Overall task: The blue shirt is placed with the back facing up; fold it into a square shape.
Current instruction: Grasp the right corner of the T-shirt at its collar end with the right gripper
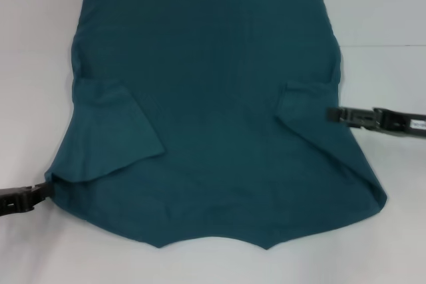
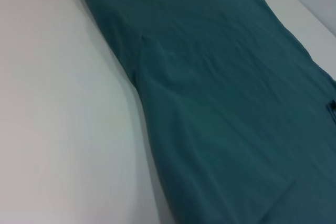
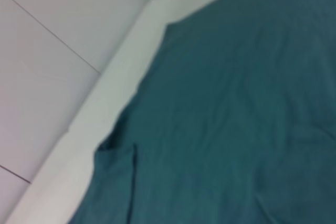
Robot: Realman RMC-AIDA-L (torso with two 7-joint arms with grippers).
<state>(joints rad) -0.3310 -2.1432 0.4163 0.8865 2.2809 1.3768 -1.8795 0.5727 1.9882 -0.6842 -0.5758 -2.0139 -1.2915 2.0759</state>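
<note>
The blue shirt [image 1: 213, 111] lies flat on the white table, plain side up and much larger than the grippers. Its left sleeve [image 1: 110, 131] and right sleeve [image 1: 303, 101] are folded inward onto the body. My left gripper [image 1: 45, 191] sits low at the shirt's near left corner, touching the cloth edge. At the shirt's right edge, just beside the folded right sleeve, is my right gripper [image 1: 331, 114]. The left wrist view shows the shirt [image 2: 220, 103] stretching away, and the right wrist view shows the shirt [image 3: 236, 119] with a folded sleeve edge.
The white table [image 1: 33, 64] surrounds the shirt on both sides and along the near edge. In the right wrist view the table's edge [image 3: 105, 103] runs beside the shirt, with grey floor tiles [image 3: 52, 51] beyond it.
</note>
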